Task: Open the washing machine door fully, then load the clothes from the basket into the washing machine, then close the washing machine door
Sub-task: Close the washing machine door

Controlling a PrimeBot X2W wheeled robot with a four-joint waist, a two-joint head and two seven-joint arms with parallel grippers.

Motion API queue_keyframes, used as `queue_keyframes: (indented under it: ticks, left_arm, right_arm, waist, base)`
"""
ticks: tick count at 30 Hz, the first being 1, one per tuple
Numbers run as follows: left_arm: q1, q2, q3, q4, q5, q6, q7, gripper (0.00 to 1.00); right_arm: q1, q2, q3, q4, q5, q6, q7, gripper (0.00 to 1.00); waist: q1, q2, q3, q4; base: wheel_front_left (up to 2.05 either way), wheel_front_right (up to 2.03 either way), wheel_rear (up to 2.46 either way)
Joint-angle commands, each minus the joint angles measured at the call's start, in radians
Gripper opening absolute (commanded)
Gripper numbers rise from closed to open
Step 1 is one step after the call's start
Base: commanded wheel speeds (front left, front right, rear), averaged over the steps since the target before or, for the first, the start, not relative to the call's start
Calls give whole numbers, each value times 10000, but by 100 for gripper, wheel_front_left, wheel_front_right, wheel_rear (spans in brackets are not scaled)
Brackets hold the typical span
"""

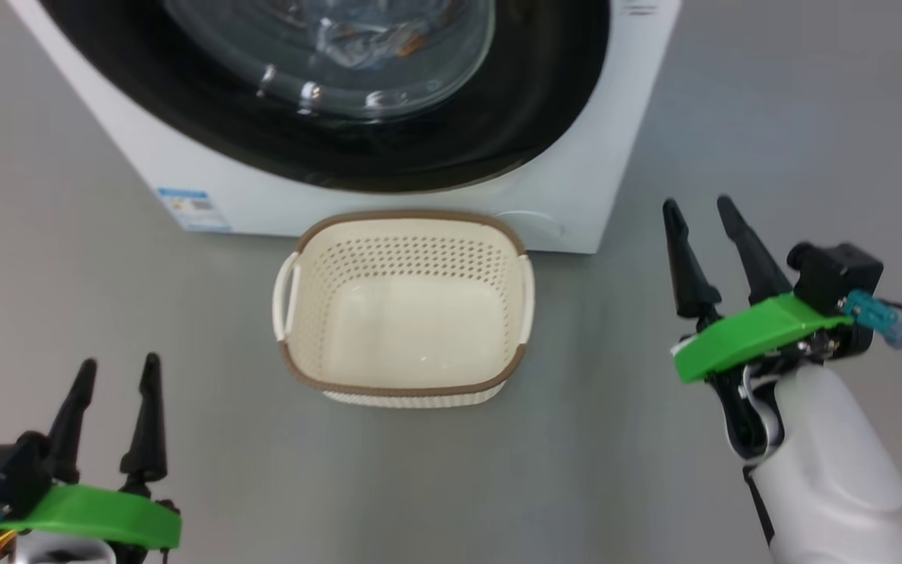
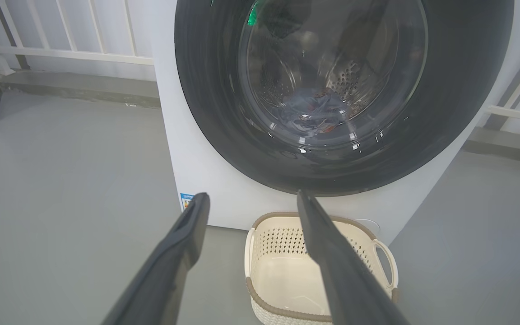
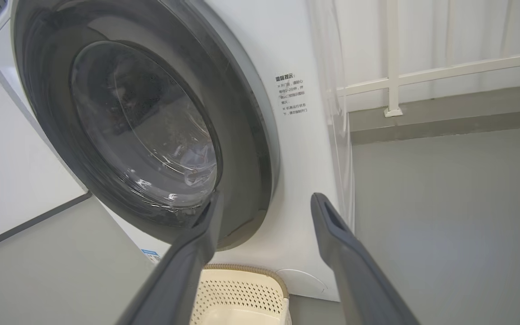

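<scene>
The washing machine (image 1: 388, 207) stands straight ahead, its round black-rimmed door (image 1: 357, 149) shut flat against the white front (image 2: 206, 180). Behind the door glass lie the clothes (image 2: 314, 113), a blue bundle in the steel drum, also seen through the glass (image 3: 194, 162) from the right wrist. The cream basket (image 1: 404, 305) sits on the floor in front of the machine with nothing in it. My left gripper (image 1: 118, 376) is open at the lower left, holding nothing. My right gripper (image 1: 698, 211) is open to the right of the basket, also holding nothing.
Grey floor (image 1: 615, 439) lies to the left, right and front of the basket. A white railing (image 2: 70, 54) on a low kerb runs behind the machine on the left, and another railing (image 3: 445, 74) on the right. A blue label (image 1: 193, 207) marks the machine's lower left front.
</scene>
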Motion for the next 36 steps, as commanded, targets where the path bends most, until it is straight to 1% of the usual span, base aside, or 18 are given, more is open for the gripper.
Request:
queue_keyframes:
  ticks: [1,16,22,36]
  left_arm:
    - [52,353,551,-89,187,-23,-65,100]
    - [635,424,1098,148,403,-23,-65,100]
    - [943,364,1502,175,664,-23,-65,100]
    - [1304,309,2036,158,1039,-23,-65,100]
  right_arm:
    - [352,172,227,-337,136,-13,-44,100]
    - [1613,172,213,-563,82,-13,-44,100]
    - [1989,172,288,-579,58,-13,-44,100]
    - [2774,127,-116,-863,-191,-13,-44,100]
  waist:
    - [0,0,-477,-574]
    - [0,0,-1154,-1450]
    - [0,0,-1457,-1788]
    - [0,0,-1575,-2171]
  base:
    - [0,0,0]
    - [0,0,0]
    - [0,0,0]
    - [0,0,0]
